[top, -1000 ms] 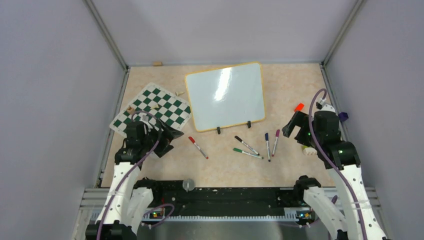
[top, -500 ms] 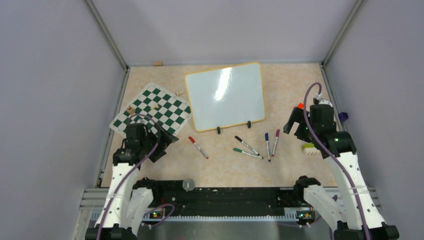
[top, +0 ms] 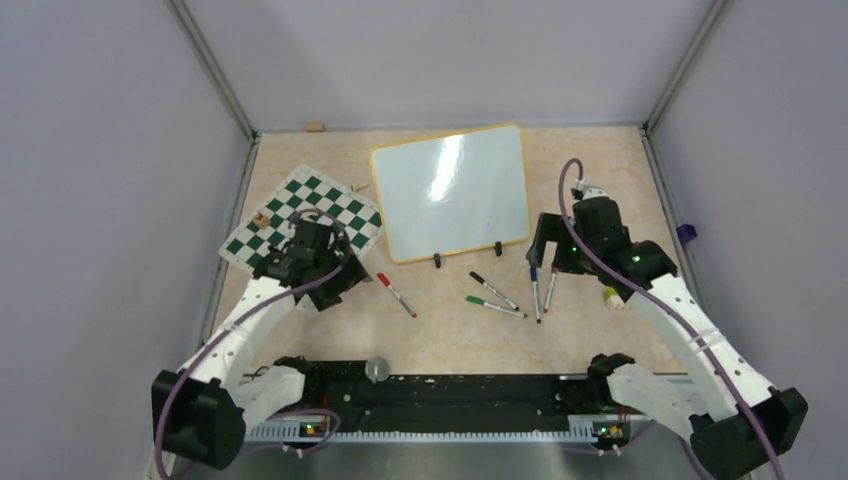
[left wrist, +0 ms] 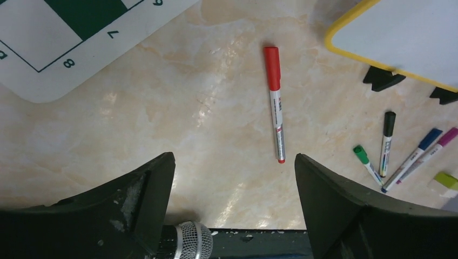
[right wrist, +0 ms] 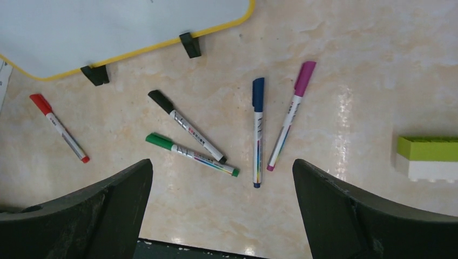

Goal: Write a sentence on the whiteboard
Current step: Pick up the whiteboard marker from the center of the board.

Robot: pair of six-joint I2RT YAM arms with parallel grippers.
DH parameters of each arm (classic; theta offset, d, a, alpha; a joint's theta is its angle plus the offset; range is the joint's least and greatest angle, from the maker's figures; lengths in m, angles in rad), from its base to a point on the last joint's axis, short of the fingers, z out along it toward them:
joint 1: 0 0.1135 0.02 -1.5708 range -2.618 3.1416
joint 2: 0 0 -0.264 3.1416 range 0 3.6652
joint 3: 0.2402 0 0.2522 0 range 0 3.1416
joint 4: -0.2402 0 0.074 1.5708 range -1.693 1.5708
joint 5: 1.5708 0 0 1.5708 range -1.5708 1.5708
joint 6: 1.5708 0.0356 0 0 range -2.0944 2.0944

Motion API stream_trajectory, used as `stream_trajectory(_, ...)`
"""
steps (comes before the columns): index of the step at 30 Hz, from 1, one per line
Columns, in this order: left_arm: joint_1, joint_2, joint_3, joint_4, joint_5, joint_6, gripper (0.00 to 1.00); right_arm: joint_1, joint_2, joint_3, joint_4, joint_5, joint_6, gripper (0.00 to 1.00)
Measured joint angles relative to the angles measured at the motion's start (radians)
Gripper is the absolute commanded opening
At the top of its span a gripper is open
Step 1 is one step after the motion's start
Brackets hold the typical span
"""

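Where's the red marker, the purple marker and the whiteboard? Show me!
red marker (left wrist: 276, 108): left wrist view, middle of its white barrel.
purple marker (right wrist: 288, 116): right wrist view, middle of its white barrel.
whiteboard (top: 452, 195): top view, bare white middle of the board.

Lab test enclosure: plain grey panel walls (top: 100, 200), aluminium frame post (top: 213, 72).

Whiteboard (top: 450, 190): white, yellow frame. Mat (top: 330, 215): green-white checks. Red pen (left wrist: 275, 102), black pen (right wrist: 186, 127), green pen (right wrist: 192, 155), blue pen (right wrist: 257, 132), purple pen (right wrist: 291, 121).
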Motion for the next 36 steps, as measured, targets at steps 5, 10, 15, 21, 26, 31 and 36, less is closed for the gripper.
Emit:
stream_trajectory(5,-0.180,0.177,0.090,-0.007,-0.180,-0.123,0.81,0.163,0.068,0.032,0.024,0.084,0.013,0.99)
stream_trajectory(10,-0.249,0.241,0.082,0.010,-0.288,-0.245,0.72,0.247,0.064,0.059,0.077,0.137,0.025,0.99)
stream_trajectory(15,-0.259,0.258,0.042,0.088,-0.354,-0.329,0.71,0.263,0.035,0.059,0.091,0.149,0.033,0.99)
stream_trajectory(21,-0.293,0.420,0.082,0.143,-0.378,-0.377,0.67,0.266,0.000,0.059,0.085,0.166,0.029,0.99)
stream_trajectory(26,-0.325,0.498,0.113,0.166,-0.380,-0.414,0.64,0.266,-0.004,0.059,0.081,0.183,0.029,0.99)
stream_trajectory(31,-0.348,0.557,0.145,0.172,-0.381,-0.441,0.55,0.266,-0.012,0.059,0.077,0.187,0.029,0.99)
stream_trajectory(36,-0.359,0.612,0.190,0.170,-0.392,-0.472,0.03,0.266,-0.021,0.059,0.061,0.188,0.021,0.99)
